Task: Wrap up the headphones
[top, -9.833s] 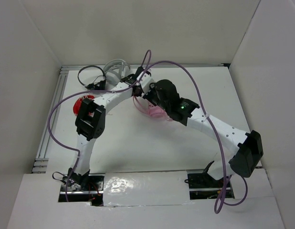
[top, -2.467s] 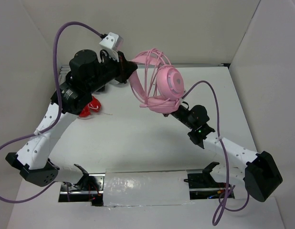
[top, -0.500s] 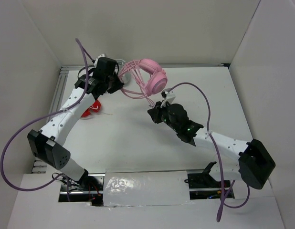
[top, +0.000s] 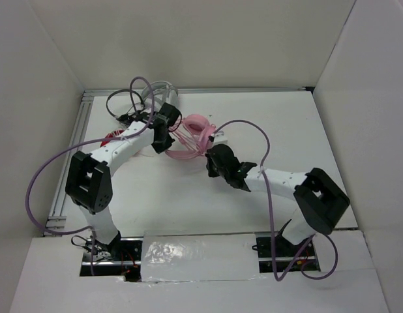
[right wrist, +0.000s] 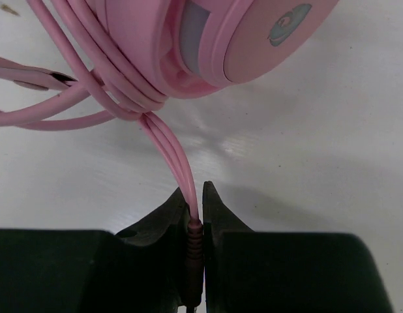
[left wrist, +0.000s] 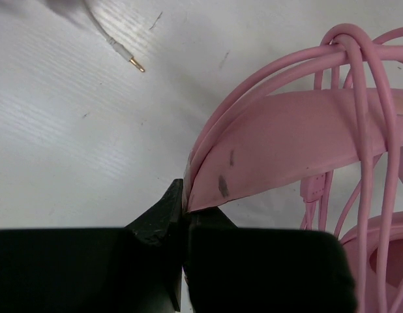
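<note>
The pink headphones (top: pixel 196 125) lie low over the table's middle back, between my two grippers. My left gripper (top: pixel 169 137) is shut on the edge of the pink headband (left wrist: pixel 299 143); its jaws pinch the band's lower left tip (left wrist: pixel 186 203). Several turns of the thin pink cable (left wrist: pixel 359 98) are looped over the headband. My right gripper (top: pixel 213 151) is shut on the cable's ribbed plug end (right wrist: pixel 195 235). From there the cable (right wrist: pixel 175 153) runs up to the coils beside the round earcup (right wrist: pixel 253 32).
Thin black headphones (top: pixel 122 104) and white/grey headphones (top: pixel 161 87) lie at the back left. A red object (top: pixel 113 137) shows behind the left arm. A white cable with a gold plug (left wrist: pixel 131 62) lies on the table. White walls enclose the table.
Both arms have come nearer, and the right one down, bringing the headphones from the raised back position down close to the table. The left grip is unchanged; the right gripper has closed anew, on the cable.
</note>
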`<move>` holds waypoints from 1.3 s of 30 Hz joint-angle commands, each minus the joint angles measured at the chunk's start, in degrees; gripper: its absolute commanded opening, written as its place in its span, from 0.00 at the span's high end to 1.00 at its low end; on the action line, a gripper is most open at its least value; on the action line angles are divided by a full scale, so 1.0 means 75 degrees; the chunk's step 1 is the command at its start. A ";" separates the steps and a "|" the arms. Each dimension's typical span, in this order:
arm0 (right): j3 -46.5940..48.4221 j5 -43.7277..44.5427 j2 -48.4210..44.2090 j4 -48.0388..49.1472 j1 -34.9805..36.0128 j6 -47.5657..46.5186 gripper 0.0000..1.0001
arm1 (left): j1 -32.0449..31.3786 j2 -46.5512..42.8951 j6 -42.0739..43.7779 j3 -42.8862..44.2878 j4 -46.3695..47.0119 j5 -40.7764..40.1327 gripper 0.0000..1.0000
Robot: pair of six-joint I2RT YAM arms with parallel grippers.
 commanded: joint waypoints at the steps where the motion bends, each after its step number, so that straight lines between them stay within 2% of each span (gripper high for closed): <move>1: 0.0542 0.0607 0.0455 -0.0520 0.0039 0.0190 1.00 | -0.0035 0.0214 -0.1059 -0.0037 0.0292 -0.0423 1.00; 6: 0.1232 0.0933 0.1452 -0.1092 0.0028 0.0354 1.00 | -0.0222 0.0718 -0.1433 -0.0330 0.0305 -0.0247 1.00; 12: 0.1445 0.1344 0.1570 -0.1539 0.0039 0.0273 1.00 | -0.0328 0.1246 -0.1598 -0.0424 0.0339 -0.0270 1.00; 16: 0.1480 0.1918 0.1687 -0.1680 0.0051 0.0016 0.98 | -0.0387 0.1411 -0.1073 -0.0635 0.0947 -0.0107 1.00; 21: 0.1597 0.2012 0.2097 -0.1610 0.0039 -0.0021 0.88 | -0.0387 0.1353 -0.0848 -0.1044 0.1452 -0.0036 1.00; 24: 0.1621 0.2036 0.2156 -0.1504 0.0051 -0.0009 0.89 | -0.0399 0.1212 -0.0615 -0.1349 0.1767 0.0011 1.00; 26: 0.1609 0.2141 0.2133 -0.1457 0.0063 -0.0067 0.89 | -0.0410 0.1165 -0.0404 -0.1467 0.1909 0.0163 0.92; 29: 0.1621 0.2119 0.2156 -0.1516 0.0074 -0.0138 0.84 | -0.0399 0.1223 -0.0193 -0.1456 0.2027 0.0292 0.73; 31: 0.1621 0.1955 0.2238 -0.1481 0.0063 -0.0196 0.83 | -0.0410 0.1224 -0.0052 -0.1456 0.2073 0.0374 0.65; 34: 0.1668 0.1767 0.2402 -0.1422 0.0098 -0.0196 0.75 | -0.0410 0.1096 0.0100 -0.1549 0.2214 0.0491 0.45; 37: 0.1738 0.1696 0.2472 -0.1352 0.0133 -0.0208 0.68 | -0.0422 0.0815 0.0253 -0.1654 0.2331 0.0527 0.36; 38: 0.1773 0.1685 0.2461 -0.1340 0.0133 -0.0197 0.67 | -0.0422 0.0744 0.0265 -0.1690 0.2331 0.0515 0.30; 39: 0.1785 0.1638 0.2438 -0.1340 0.0133 -0.0220 0.65 | -0.0422 0.0651 0.0311 -0.1725 0.2355 0.0515 0.28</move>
